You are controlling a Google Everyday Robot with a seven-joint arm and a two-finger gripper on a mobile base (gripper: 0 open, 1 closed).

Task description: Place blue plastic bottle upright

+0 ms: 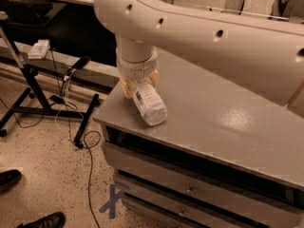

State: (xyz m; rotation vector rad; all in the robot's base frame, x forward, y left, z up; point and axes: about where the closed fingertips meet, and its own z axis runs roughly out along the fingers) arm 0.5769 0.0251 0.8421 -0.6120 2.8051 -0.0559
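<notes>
The blue plastic bottle [149, 103] is clear and ribbed with a pale label. It lies on its side, base toward the camera, near the front left corner of the grey cabinet top [223, 113]. Its cap end is hidden in my gripper [139, 83]. The gripper hangs from the large white arm [199, 32] and its yellowish fingers [124, 87] close on the bottle's upper part from both sides.
The cabinet has drawers [190, 191] below its front edge. A black stand [28, 75] with a white device [39, 48] is at left, with cables [88, 151] on the floor. Two shoes [9, 177] and a blue tape X [113, 201] are on the floor.
</notes>
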